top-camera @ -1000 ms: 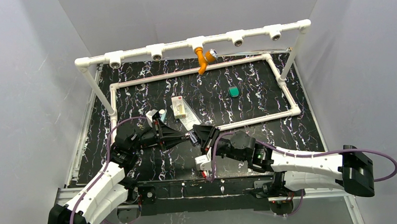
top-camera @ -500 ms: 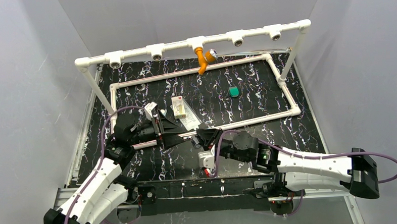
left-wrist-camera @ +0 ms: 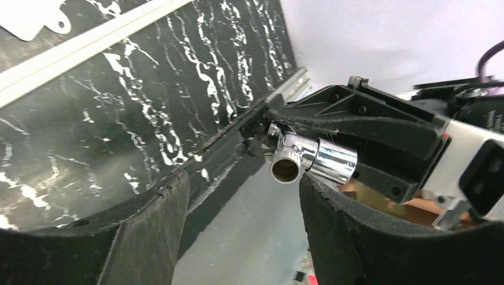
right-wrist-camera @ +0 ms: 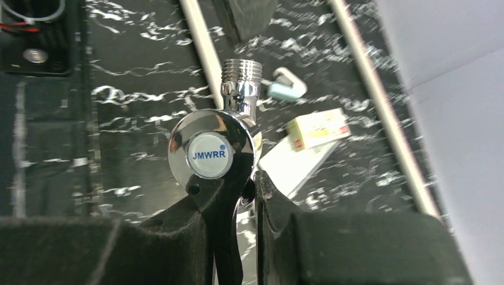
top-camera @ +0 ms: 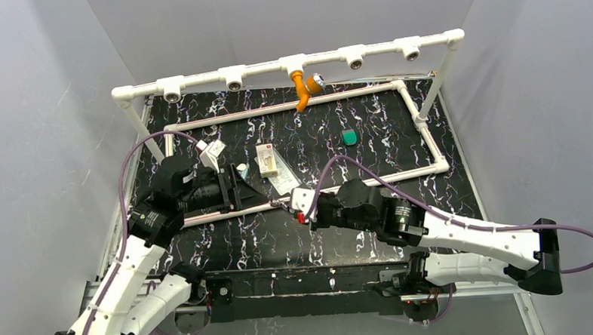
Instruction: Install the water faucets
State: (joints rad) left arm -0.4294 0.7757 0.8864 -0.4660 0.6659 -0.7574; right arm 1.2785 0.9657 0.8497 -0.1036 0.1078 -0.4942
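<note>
The chrome faucet [right-wrist-camera: 209, 149] has a round silvery knob and a threaded end that points away from my right wrist. My right gripper [right-wrist-camera: 252, 185] is shut on its lower part, and in the top view that gripper [top-camera: 290, 204] hovers over the near middle of the mat. In the left wrist view the faucet's [left-wrist-camera: 310, 159] open end shows between black fingers. My left gripper [left-wrist-camera: 243, 199] is open, a short way left of the faucet and not touching it [top-camera: 257, 193]. The orange faucet [top-camera: 301, 89] hangs from the middle tee of the raised white pipe [top-camera: 221, 74].
A white pipe rectangle [top-camera: 420, 128] lies on the black marbled mat. Inside it are a green block [top-camera: 349, 137], a small box [top-camera: 266, 160], a white packet [top-camera: 283, 179] and a small white-teal piece [top-camera: 242, 170]. Several tee sockets on the raised pipe are unfilled.
My left gripper has opened, let go of the chrome faucet and drawn back to the left. The right gripper keeps the faucet and has shifted slightly toward the near edge.
</note>
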